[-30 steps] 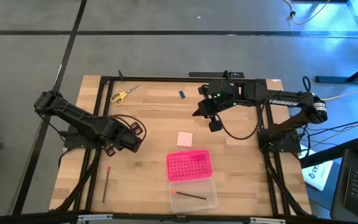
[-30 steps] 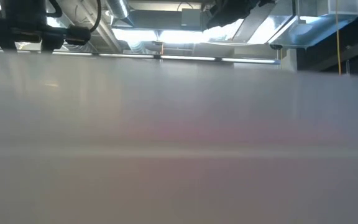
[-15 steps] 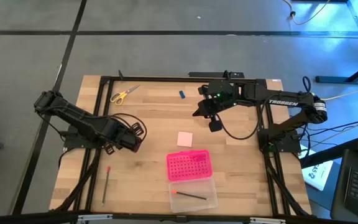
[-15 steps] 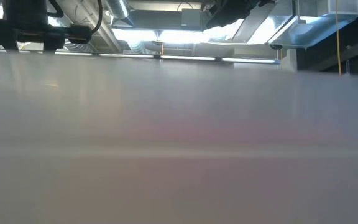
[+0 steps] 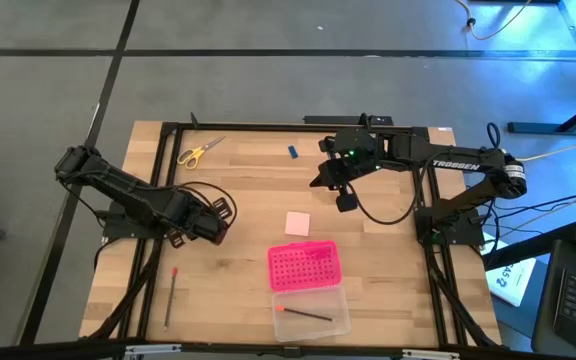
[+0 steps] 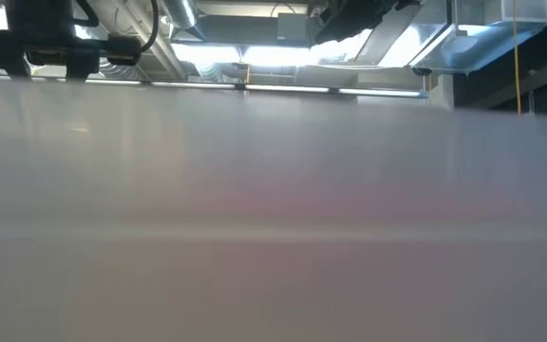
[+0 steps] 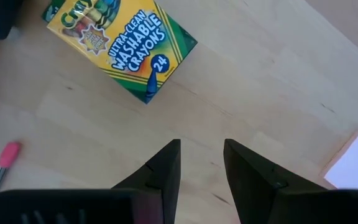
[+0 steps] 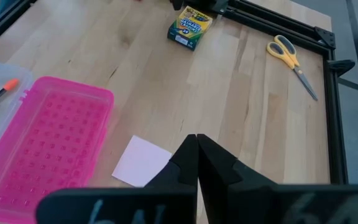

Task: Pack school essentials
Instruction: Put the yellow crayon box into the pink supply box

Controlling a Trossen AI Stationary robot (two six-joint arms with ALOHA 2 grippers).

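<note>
A: Anything different from a second ago?

B: Nothing on the table has shifted, and both arms sit where they were.

A: Start at the left, then.

B: A thin pencil with a pink end [image 5: 171,296] lies near the front left of the table [image 5: 248,180]. The left arm reaches in low from the left edge, its left gripper [image 7: 201,163] hanging well above bare wood with the jaws a little apart and nothing between them. The crayon box [image 7: 120,47] lies flat on the wood just ahead of those fingers, not touching them.

A: And the scissors?

B: The yellow-handled scissors [image 5: 199,151] rest near the back left edge, well apart from everything else. A tiny blue piece [image 5: 293,152] lies at the back middle.

A: The middle?

B: The pale pink pad [image 5: 297,222] lies flat, just behind the pink dotted box [image 5: 303,266], whose clear half [image 5: 311,314] holds a thin pen with an orange tip [image 5: 303,313].

A: The right arm?

B: It stretches in from the right edge, raised over the back of the table. The right gripper [image 8: 196,153] has its jaws pressed together, empty, pointing down toward the pad.
</note>
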